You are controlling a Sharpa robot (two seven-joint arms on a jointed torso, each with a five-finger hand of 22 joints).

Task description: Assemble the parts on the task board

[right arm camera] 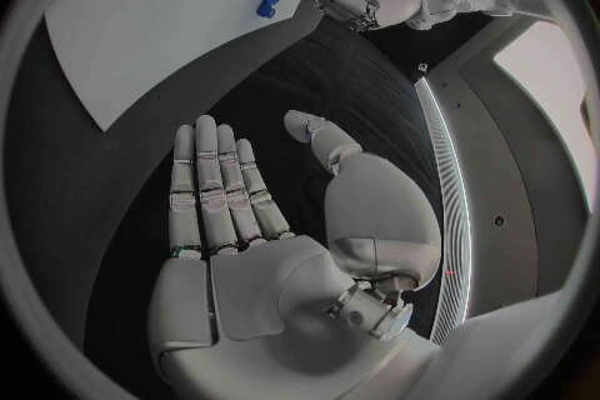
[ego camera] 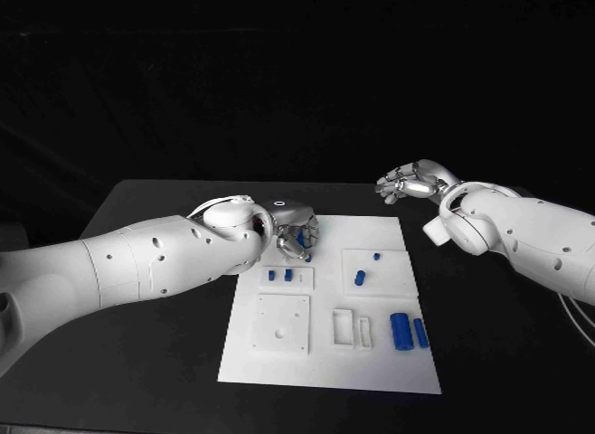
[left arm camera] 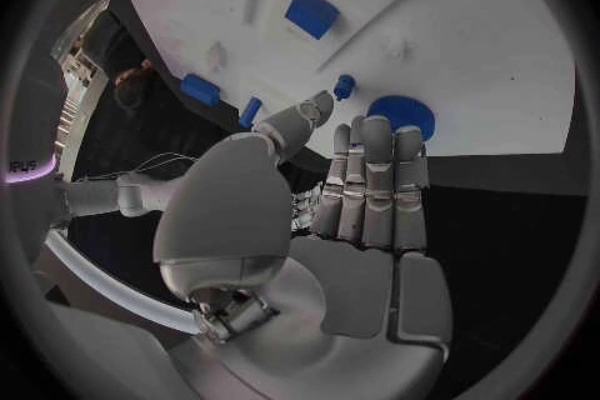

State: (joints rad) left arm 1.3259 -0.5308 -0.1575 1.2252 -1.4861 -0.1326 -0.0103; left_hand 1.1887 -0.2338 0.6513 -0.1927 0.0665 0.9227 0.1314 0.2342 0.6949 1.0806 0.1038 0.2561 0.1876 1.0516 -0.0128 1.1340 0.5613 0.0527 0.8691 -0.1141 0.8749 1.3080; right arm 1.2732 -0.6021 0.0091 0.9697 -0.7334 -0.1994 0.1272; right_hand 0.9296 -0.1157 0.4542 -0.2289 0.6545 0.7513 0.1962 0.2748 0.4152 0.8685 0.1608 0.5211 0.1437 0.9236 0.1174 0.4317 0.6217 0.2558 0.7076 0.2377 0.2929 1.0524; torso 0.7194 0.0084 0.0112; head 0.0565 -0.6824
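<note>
- I take the white board (ego camera: 326,362) as my landmark; it lies flat in the middle of the black bench (ego camera: 155,362).
- My left hand (ego camera: 295,242) hangs over the board's far left corner, palm towards the plate.
- In the left wrist view that hand's fingers (left arm camera: 375,185) lie straight and close side by side, with the thumb (left arm camera: 294,125) set apart; I see nothing in it, so I call it spread and empty.
- In the same view a round blue disc (left arm camera: 403,113) sits on the board just past the fingertips, with a small blue peg (left arm camera: 344,85) beside it. I cannot tell whether a finger touches either.
- My right hand (ego camera: 409,185) is off the board, above the bench just beyond the board's far right corner.
- In the right wrist view its fingers (right arm camera: 213,185) are stretched flat and its thumb (right arm camera: 319,140) stands apart, over bare bench; it is wide and holds nothing.
- Two small blue blocks (ego camera: 280,275) stand in a recess on the board's left side, just near of the left hand.
- Right of the board's middle, two small blue pieces (ego camera: 363,271) lie on a raised square.
- Two blue cylinders (ego camera: 409,332) lie side by side near the board's right edge.
- A raised white plate (ego camera: 282,322) sits left of the board's centre, and white frames (ego camera: 350,328) sit between it and the cylinders.
</note>
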